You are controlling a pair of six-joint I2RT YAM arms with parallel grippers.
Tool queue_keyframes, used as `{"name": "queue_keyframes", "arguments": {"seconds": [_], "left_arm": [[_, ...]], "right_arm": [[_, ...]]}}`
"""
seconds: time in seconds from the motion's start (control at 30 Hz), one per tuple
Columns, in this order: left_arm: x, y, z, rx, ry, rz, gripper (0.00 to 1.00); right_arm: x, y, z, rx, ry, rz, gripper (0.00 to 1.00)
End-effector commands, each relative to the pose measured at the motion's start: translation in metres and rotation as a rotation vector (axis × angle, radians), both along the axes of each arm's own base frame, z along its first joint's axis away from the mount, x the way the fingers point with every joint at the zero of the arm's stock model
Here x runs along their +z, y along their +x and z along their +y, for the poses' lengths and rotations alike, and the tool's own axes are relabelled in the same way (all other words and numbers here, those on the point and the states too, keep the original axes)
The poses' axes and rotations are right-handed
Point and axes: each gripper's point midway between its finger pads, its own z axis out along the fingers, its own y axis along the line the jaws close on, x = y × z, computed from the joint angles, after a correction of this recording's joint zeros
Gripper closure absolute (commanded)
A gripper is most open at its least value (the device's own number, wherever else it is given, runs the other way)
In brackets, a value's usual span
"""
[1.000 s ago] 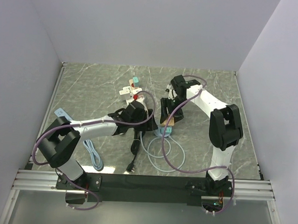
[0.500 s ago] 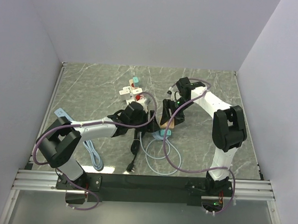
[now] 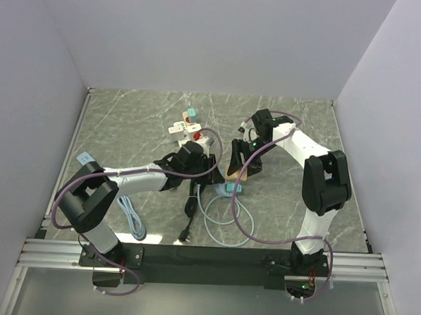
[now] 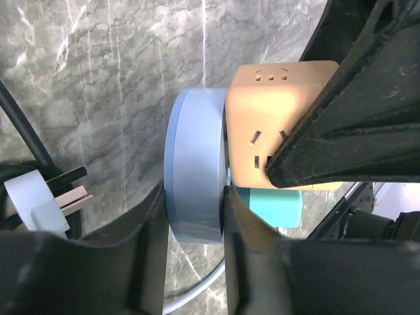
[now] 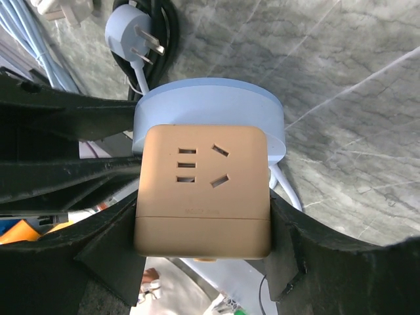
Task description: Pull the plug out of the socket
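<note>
Over the last second the left gripper [image 4: 195,197] has narrowed from wide open. Its fingers now press both flat faces of the round blue plug [image 4: 193,174], so the grasp looks made. The right gripper [image 5: 203,226] clamps the tan cube socket [image 5: 203,190] by two opposite sides. With each half held by one arm, the separating pull seems ready to begin.

The plug and socket sit joined near the middle of the marble table [image 3: 128,118], slightly toward its right edge.

The left wrist view shows the finger contact on the plug and a teal block [image 4: 275,207] beneath the socket. The right wrist view shows the socket's outlet face and a loose three-pin plug [image 5: 131,36] behind it. The overhead view partly hides the plug under the arms.
</note>
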Motion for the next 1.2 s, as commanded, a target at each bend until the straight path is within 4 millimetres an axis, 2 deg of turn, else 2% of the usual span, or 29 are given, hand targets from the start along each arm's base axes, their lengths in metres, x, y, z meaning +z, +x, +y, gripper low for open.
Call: {"name": "queue_keyframes", "arguments": {"seconds": [0.0, 0.07, 0.2, 0.33, 0.5, 0.77, 1.03, 1.1, 1.13, 1.17], "left_arm": [[0.010, 0.000, -0.015, -0.047, -0.034, -0.040, 0.92], [0.003, 0.001, -0.012, -0.027, -0.017, -0.024, 0.99], [-0.014, 0.005, -0.001, 0.036, 0.060, 0.017, 1.00], [-0.038, 0.004, 0.010, 0.071, 0.142, 0.063, 0.99], [-0.056, -0.003, 0.022, 0.098, 0.181, 0.095, 0.99], [-0.067, -0.006, 0.030, 0.108, 0.212, 0.102, 1.00], [-0.073, -0.008, 0.032, 0.111, 0.223, 0.115, 1.00], [-0.070, -0.006, 0.031, 0.114, 0.215, 0.113, 1.00], [-0.070, -0.005, 0.030, 0.113, 0.216, 0.114, 1.00], [-0.069, -0.004, 0.029, 0.115, 0.214, 0.113, 1.00]], "right_arm": [[0.048, -0.003, 0.029, 0.020, 0.203, -0.048, 1.00], [0.047, -0.002, 0.028, 0.007, 0.197, -0.052, 1.00], [0.042, 0.000, 0.020, -0.036, 0.138, -0.073, 1.00], [0.051, -0.002, 0.011, -0.053, 0.122, -0.085, 1.00], [0.065, 0.003, -0.002, -0.077, 0.076, -0.124, 1.00], [0.078, 0.006, -0.022, -0.076, 0.026, -0.153, 1.00], [0.096, 0.001, -0.021, -0.085, 0.075, -0.186, 1.00], [0.087, -0.004, -0.020, -0.098, 0.062, -0.169, 1.00], [0.089, -0.001, -0.016, -0.099, 0.070, -0.217, 1.00], [0.078, -0.005, -0.017, -0.130, 0.042, -0.200, 1.00]]}}
